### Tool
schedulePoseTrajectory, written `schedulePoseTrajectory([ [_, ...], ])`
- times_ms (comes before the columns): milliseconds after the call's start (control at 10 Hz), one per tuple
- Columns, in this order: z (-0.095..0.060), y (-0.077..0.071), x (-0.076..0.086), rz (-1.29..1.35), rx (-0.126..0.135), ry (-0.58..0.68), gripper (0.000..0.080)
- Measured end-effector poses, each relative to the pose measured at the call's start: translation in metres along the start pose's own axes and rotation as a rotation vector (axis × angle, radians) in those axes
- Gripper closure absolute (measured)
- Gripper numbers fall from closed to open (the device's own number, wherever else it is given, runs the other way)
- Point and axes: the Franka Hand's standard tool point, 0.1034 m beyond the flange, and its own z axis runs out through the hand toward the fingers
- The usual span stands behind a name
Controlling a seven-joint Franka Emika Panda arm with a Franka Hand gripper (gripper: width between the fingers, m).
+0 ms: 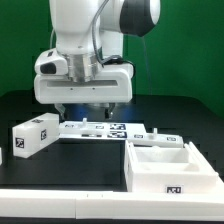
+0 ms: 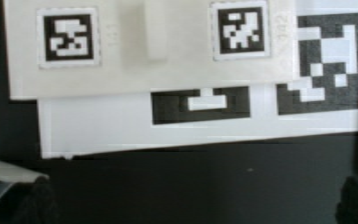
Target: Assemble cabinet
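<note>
The open white cabinet shell with its compartments lies at the front on the exterior view's right. A smaller white tagged block lies at the left. My gripper hangs open and empty just above the tagged strip in the middle. In the wrist view the gripper has its dark fingertips at the two picture edges, with only black table between them. Beyond them a white piece with two small tags lies against or over the marker board; I cannot tell which.
The marker board runs across the middle of the black table. A low white border runs along the front edge. A green wall stands behind the arm.
</note>
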Motion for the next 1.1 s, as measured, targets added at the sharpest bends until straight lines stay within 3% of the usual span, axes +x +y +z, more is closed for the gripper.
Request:
schedulePoseTrajectory([
  [100,0.002,0.001,-0.003,0.005,-0.002,-0.004,0.0003],
  [400,0.025,0.006,-0.031,0.020,-0.037,-0.046,0.0003],
  [1100,0.046,0.018,-0.041,0.055,-0.072,-0.063,0.0003],
])
